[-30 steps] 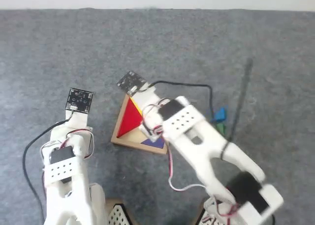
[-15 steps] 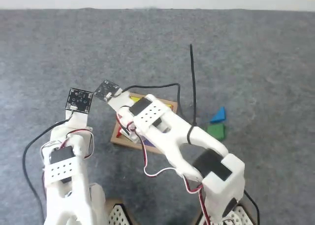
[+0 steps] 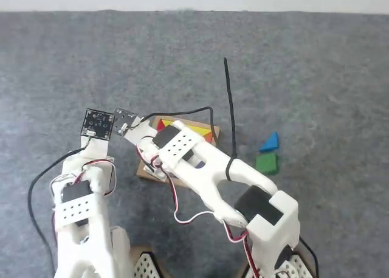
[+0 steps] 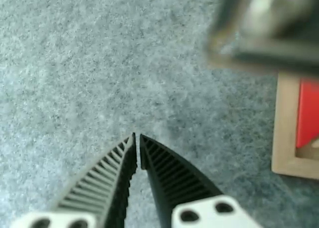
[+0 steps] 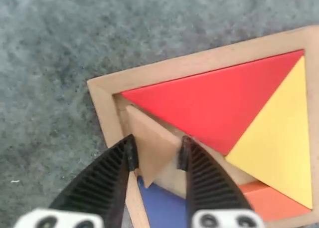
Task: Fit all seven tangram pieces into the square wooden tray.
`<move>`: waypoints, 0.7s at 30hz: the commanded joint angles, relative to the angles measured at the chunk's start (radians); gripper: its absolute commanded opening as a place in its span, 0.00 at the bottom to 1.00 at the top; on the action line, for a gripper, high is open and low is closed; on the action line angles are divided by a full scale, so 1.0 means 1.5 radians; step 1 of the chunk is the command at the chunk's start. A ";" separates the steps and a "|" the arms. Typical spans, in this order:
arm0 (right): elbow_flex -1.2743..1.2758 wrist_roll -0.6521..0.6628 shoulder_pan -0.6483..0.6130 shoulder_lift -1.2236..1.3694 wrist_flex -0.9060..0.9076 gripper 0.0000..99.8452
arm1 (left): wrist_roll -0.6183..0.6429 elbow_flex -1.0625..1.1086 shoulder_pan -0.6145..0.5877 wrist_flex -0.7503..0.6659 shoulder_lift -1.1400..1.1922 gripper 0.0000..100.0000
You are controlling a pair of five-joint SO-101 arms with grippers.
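2 pieces lie outside the square wooden tray [image 3: 215,131]: a small blue triangle [image 3: 270,142] and a green square block [image 3: 266,163]. They sit just beside each other on the grey carpet [image 3: 304,59], well apart from the tray on its right. Inside the tray, a large red triangle [image 5: 219,103] touches a large yellow triangle [image 5: 279,148], and an orange piece [image 5: 269,200] and a dark blue piece [image 5: 164,210] sit below them. The right gripper [image 5: 157,150] is loosening around a pale tan wooden triangle [image 5: 149,138] at the tray's corner, just beside one of the red triangle's short edges. I cannot tell whether that piece already rests on the tray floor.

Over the last 1 second the right arm has swung leftward across the tray. Its wrist now sits next to the left arm's, and the blue triangle and green square block, half hidden before, are uncovered. The left arm has not moved. The left gripper [image 4: 137,138] has its jaws together on nothing, above the carpet beside the tray's rim.

That swing looks like lining up the pale tan wooden triangle for the corner gap, which would make it the 5th of 7 pieces placed. The next move probably calls for turning the piece flush against the red triangle before letting go. The risk is a corner catching on the rim.
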 commanded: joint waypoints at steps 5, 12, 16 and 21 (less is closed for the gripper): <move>-0.033 0.016 -0.006 -0.011 -0.007 0.27 | 0.008 -0.023 -0.004 -0.011 -0.018 0.01; -0.077 0.016 -0.003 -0.012 0.076 0.27 | 0.008 -0.023 -0.004 -0.011 -0.018 0.01; -0.100 0.016 0.034 -0.020 0.121 0.21 | 0.008 -0.022 -0.004 -0.011 -0.018 0.01; -0.098 0.016 0.107 -0.109 0.177 0.00 | 0.008 -0.021 -0.001 -0.011 -0.018 0.01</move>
